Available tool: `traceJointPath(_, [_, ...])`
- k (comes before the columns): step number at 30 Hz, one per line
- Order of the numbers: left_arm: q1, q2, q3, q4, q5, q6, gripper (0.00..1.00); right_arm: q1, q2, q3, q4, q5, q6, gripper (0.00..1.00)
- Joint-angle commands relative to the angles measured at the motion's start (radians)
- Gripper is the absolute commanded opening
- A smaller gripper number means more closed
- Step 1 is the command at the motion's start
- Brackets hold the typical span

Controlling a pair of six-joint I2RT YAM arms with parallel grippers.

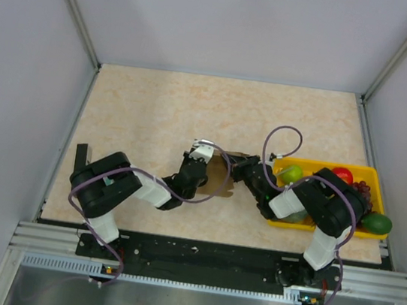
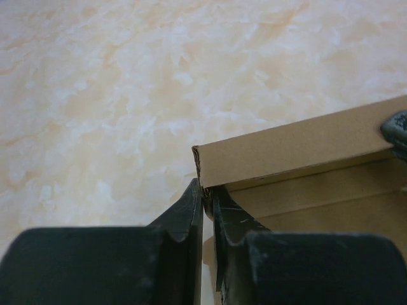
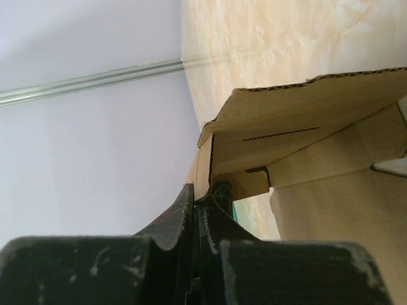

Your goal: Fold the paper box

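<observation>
While left claw [image 2: 206, 190] and right claw [image 3: 202, 194] each pinch it, paper box [image 2: 299, 143], long axis left-right.

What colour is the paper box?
The paper box is plain brown cardboard, clearest in the left wrist view.

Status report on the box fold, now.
Left claw pinching box corner. Right claw shut on a box flap. Box part-folded, between both claws. Tray under right arm, apart from box.

one brown paper box [image 1: 221, 164], two black arms [image 1: 119, 186] [image 1: 325, 207], one yellow tray [image 1: 315, 164], two green fruits [image 1: 291, 174] [image 1: 378, 222], one red fruit [image 1: 343, 174]
</observation>
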Motion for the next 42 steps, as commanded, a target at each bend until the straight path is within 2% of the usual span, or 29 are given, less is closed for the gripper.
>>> traceJointPath(1, [-0.001, 0.014, 0.022, 0.135, -0.062, 0.082, 0.02, 0.026, -0.011, 0.003, -0.073, 0.003, 0.026, 0.00])
traceJointPath(5, [-0.004, 0.020, -0.024, 0.260, -0.050, 0.143, 0.00, 0.034, -0.034, 0.006, -0.111, 0.011, 0.023, 0.00])
traceJointPath(8, [-0.004, 0.017, -0.052, 0.331, -0.011, 0.159, 0.00, 0.034, -0.068, 0.007, -0.151, 0.005, 0.014, 0.10])
traceJointPath(9, [-0.004, 0.016, -0.058, 0.343, 0.021, 0.154, 0.00, 0.034, -0.092, 0.005, -0.174, 0.000, 0.008, 0.21])
traceJointPath(11, [-0.004, 0.005, -0.073, 0.337, 0.035, 0.142, 0.00, 0.034, -0.132, 0.000, -0.215, -0.024, -0.007, 0.32])
traceJointPath(12, [-0.004, -0.001, -0.078, 0.331, 0.044, 0.122, 0.00, 0.032, -0.192, -0.003, -0.231, -0.038, -0.035, 0.42])
traceJointPath(14, [-0.004, -0.022, -0.092, 0.307, 0.076, 0.111, 0.00, 0.020, -0.275, -0.006, -0.370, -0.097, -0.127, 0.50])
traceJointPath(15, [-0.004, -0.032, -0.093, 0.287, 0.082, 0.091, 0.00, 0.017, -0.333, -0.006, -0.442, -0.109, -0.173, 0.57])
traceJointPath(16, [-0.004, -0.048, -0.097, 0.256, 0.092, 0.084, 0.00, 0.017, -0.443, 0.009, -0.617, -0.118, -0.220, 0.61])
traceJointPath(17, [-0.002, -0.055, -0.100, 0.248, 0.095, 0.079, 0.00, 0.019, -0.509, 0.026, -0.733, -0.120, -0.339, 0.64])
traceJointPath(18, [-0.002, -0.064, -0.104, 0.244, 0.104, 0.071, 0.00, 0.017, -0.565, 0.045, -0.833, -0.121, -0.400, 0.72])
traceJointPath(19, [-0.001, -0.078, -0.115, 0.247, 0.112, 0.070, 0.00, 0.019, -0.667, 0.084, -0.926, -0.117, -0.459, 0.76])
traceJointPath(20, [0.001, -0.087, -0.120, 0.244, 0.119, 0.068, 0.00, 0.012, -0.709, 0.100, -1.096, -0.121, -0.563, 0.78])
traceJointPath(23, [-0.001, -0.133, -0.149, 0.256, 0.168, 0.061, 0.00, -0.035, -0.861, 0.158, -1.336, -0.166, -0.772, 0.77])
traceJointPath(25, [0.002, -0.173, -0.178, 0.270, 0.203, 0.064, 0.00, -0.079, -0.896, 0.236, -1.428, -0.271, -0.889, 0.77])
traceJointPath(27, [0.007, -0.205, -0.199, 0.267, 0.268, 0.064, 0.00, -0.133, -0.878, 0.324, -1.580, -0.307, -1.049, 0.77])
traceJointPath(28, [0.011, -0.229, -0.224, 0.277, 0.285, 0.059, 0.00, -0.141, -0.855, 0.412, -1.608, -0.351, -1.104, 0.78])
traceJointPath(31, [0.031, -0.227, -0.253, 0.339, 0.357, 0.060, 0.00, -0.156, -0.702, 0.534, -1.636, -0.486, -1.323, 0.79])
traceJointPath(33, [0.033, -0.207, -0.253, 0.382, 0.422, 0.099, 0.00, -0.173, -0.566, 0.604, -1.633, -0.622, -1.376, 0.79])
traceJointPath(36, [0.035, -0.165, -0.258, 0.415, 0.496, 0.146, 0.00, -0.181, -0.397, 0.657, -1.609, -0.747, -1.472, 0.81])
traceJointPath(40, [0.044, -0.127, -0.258, 0.440, 0.587, 0.179, 0.00, -0.178, -0.268, 0.671, -1.526, -0.833, -1.532, 0.77])
traceJointPath(42, [0.042, -0.113, -0.247, 0.432, 0.586, 0.192, 0.00, -0.178, -0.254, 0.649, -1.493, -0.844, -1.535, 0.77])
